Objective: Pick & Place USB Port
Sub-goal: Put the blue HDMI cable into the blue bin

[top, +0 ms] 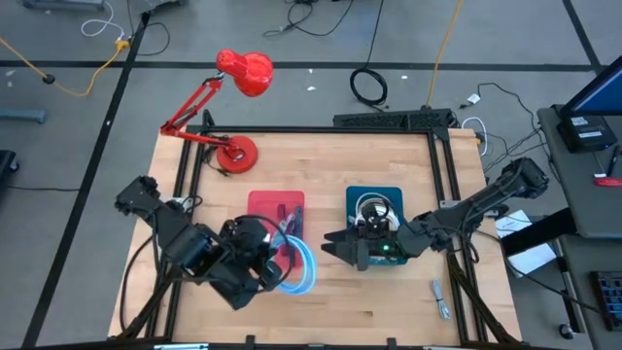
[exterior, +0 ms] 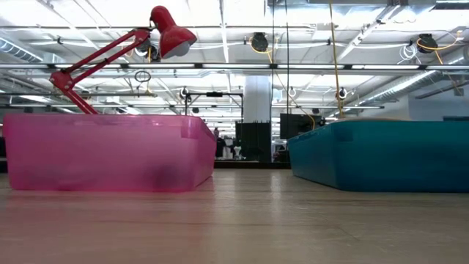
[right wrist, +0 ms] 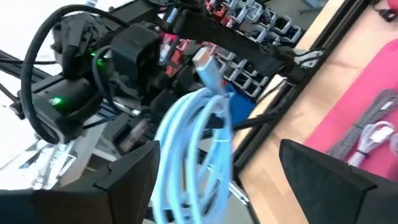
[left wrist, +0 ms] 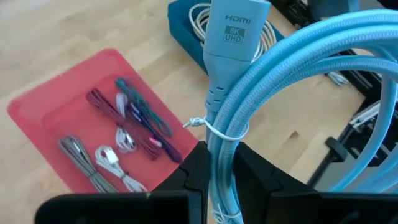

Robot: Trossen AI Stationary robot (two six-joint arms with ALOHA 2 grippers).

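The left gripper sits well above the wooden surface, its fingers pinched narrow on a coiled light-blue cable. The cable is held upright in the left wrist view, with its plug marked HDMI above the fingers and a thin white tie binding the strands just above the grip. From overhead, the loop of the coil hangs out to the right of this gripper, between the two arms.

Just behind the left gripper lies a red tray. It holds several short cables: a dark red one, a greenish one, a grey braided one and white ones with small plugs. Which of them carries a USB plug cannot be told.

Further back from that gripper, a red desk lamp stands with its base on the surface near the far edge.

The right gripper is to the right of the blue coil, near it but apart, with its fingers spread wide and nothing between them. Its wrist view looks past those fingers at the hanging coil and the left arm beyond.

Beside the right gripper, under its wrist, is a teal tray with a coiled white cable inside. In front of that arm, a small bundled cable lies on the surface near the front edge.

At table height, the pink tray wall, the teal tray wall, the lamp's head and arm, and the room behind show.
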